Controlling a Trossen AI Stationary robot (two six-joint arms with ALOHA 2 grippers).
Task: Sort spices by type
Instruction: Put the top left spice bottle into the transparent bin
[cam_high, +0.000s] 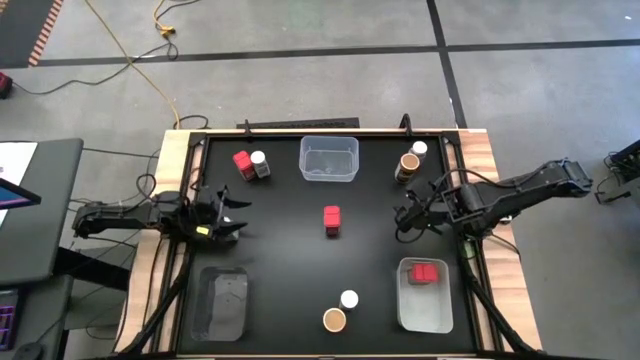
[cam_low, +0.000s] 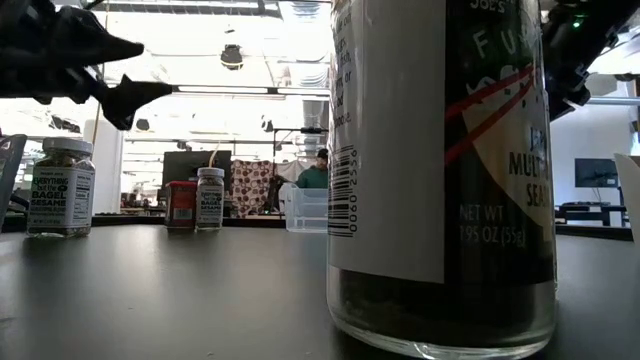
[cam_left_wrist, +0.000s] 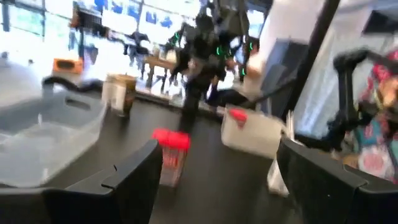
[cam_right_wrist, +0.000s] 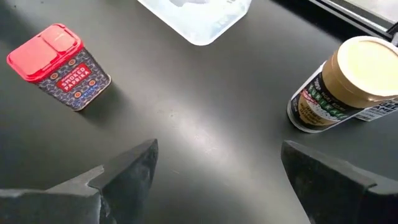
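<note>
So the black table (cam_high: 290, 260) fills the middle of the high view, and my two arms reach over it from either edge. Three clear bins sit on it: one at top centre (cam_high: 329, 160), one at lower left (cam_high: 222, 303), and one at lower right (cam_high: 426, 295) with a red box (cam_high: 426, 272) inside. My left gripper (cam_high: 232, 215) hovers at centre left, fingers parted and holding nothing. My right gripper (cam_high: 408, 218) hovers at centre right, fingers spread wide, also bare. Between them stands a red paprika box (cam_high: 332, 221). At upper left, a red box (cam_high: 243, 164) stands beside a white-lidded jar (cam_high: 260, 164). At upper right, a tan-lidded jar (cam_high: 408, 166) touches a white-lidded one (cam_high: 419, 150). At bottom centre, another white-lidded jar (cam_high: 349, 299) and tan-lidded jar (cam_high: 334, 320) stand close.
</note>
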